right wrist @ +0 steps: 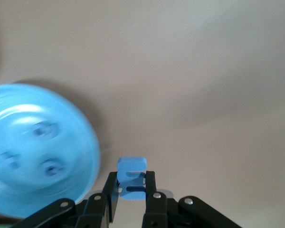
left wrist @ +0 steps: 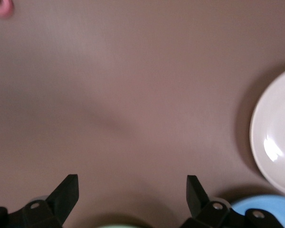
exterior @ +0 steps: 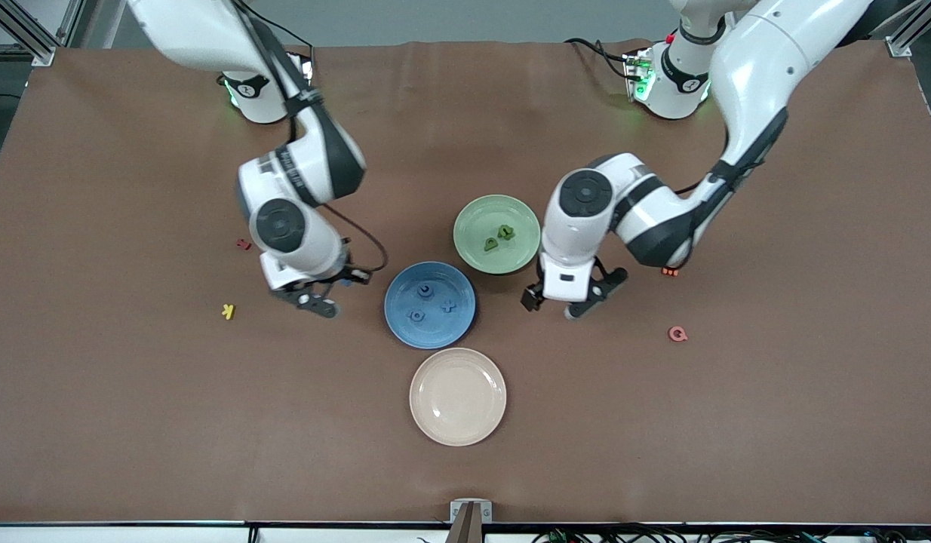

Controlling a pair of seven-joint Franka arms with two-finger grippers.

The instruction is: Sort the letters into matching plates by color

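Note:
The blue plate lies mid-table and holds three blue letters. The pale green plate, farther from the front camera, holds two green letters. My right gripper hovers over the bare table beside the blue plate, toward the right arm's end. In the right wrist view it is shut on a blue letter, with the blue plate close by. My left gripper is open and empty, high over the table beside both plates; the left wrist view shows its jaws wide apart.
A beige plate lies nearer the front camera than the blue plate. A yellow K and a dark red letter lie toward the right arm's end. A pink Q and an orange letter lie toward the left arm's end.

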